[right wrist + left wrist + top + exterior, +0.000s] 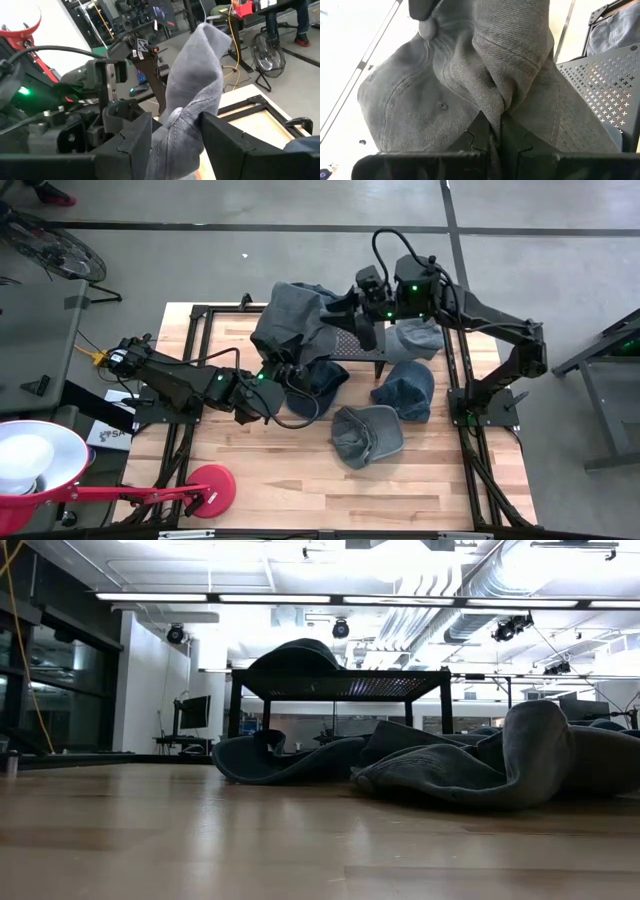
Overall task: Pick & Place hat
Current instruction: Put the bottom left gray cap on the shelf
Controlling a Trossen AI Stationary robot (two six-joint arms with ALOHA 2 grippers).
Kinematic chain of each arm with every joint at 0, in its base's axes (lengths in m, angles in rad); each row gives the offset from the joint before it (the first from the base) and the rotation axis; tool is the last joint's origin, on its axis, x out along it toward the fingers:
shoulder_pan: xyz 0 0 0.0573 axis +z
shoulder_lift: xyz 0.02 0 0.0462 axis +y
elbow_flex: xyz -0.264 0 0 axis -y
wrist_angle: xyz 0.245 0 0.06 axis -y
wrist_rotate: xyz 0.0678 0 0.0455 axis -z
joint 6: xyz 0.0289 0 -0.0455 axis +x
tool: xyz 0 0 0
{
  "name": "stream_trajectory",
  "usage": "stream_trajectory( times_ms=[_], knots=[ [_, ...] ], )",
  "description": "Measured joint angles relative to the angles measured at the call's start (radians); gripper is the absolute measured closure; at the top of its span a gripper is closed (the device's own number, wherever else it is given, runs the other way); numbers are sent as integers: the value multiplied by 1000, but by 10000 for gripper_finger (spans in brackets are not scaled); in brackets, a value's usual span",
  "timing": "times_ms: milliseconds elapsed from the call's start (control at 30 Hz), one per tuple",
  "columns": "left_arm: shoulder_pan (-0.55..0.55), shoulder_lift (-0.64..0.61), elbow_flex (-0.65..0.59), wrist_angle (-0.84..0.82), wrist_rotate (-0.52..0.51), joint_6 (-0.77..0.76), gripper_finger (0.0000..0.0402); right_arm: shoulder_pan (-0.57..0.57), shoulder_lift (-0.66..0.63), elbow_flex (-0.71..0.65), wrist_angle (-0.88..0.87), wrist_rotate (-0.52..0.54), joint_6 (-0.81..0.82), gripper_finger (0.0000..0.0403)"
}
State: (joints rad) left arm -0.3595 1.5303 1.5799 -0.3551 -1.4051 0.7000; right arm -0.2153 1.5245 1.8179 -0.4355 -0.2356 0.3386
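A: Wooden tabletop (pixel 300 480) fills the high view, with a black perforated rack (pixel 345 345) at its far side. Where is the hat?
B: Up over the rack's left end. The grey hat (pixel 290 320) hangs between both arms: the left gripper (pixel 285 370) comes from below it, the right gripper (pixel 365 310) from the right. Four more hats (pixel 368 435) lie on the wood near the rack.

A: And the low view?
B: It shows the rack (pixel 340 685) with cloth draped on top and loose hats (pixel 470 770) in front; no gripper is plain there.

A: Left wrist view?
B: That arm's fingers (pixel 480 132) are pinched together on a fold of the hat (pixel 470 75), with the rack (pixel 600 85) just beside it.

A: Right wrist view?
B: Its fingers (pixel 225 135) stand apart with a bunch of hat (pixel 195 95) between them, not yet gripping it.

A: So which step?
B: Likely the handover from left to right. Next, the right gripper needs to close on the hat, then the left must release.
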Motion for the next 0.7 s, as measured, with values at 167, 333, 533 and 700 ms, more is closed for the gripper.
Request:
stream_trajectory(
  times_ms=[167,333,533,700],
  knots=[
    [0,0,0,1,-1,-2,391,0,3,0,-5,17,3,242],
    [0,0,0,1,-1,-5,391,0,3,0,-5,20,21,261],
    [0,0,0,2,-2,-16,391,0,3,0,-7,21,22,335],
    [0,0,0,2,-4,-16,391,0,3,0,-8,27,21,385]
  ],
)
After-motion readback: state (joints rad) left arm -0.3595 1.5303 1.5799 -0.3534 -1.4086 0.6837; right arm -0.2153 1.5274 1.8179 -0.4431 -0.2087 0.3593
